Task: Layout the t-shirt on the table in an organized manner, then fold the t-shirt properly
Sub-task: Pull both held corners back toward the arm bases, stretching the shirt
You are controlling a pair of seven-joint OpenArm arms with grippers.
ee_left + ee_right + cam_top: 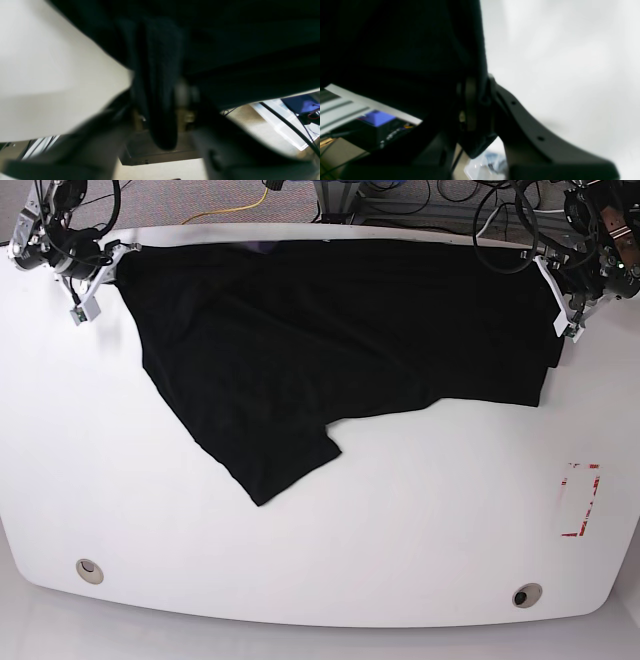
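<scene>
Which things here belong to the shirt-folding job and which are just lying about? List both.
Job: the t-shirt; the table; left gripper and right gripper, one at each end of the shirt.
Lying about: red tape marks; grommet holes.

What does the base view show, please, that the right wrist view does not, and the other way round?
Only the base view shows the whole t-shirt spread along the table's far edge, the red tape marks and both grommet holes. Only the right wrist view shows, close up, the right tool shut on the fabric's edge. Both share black shirt and white tabletop.
</scene>
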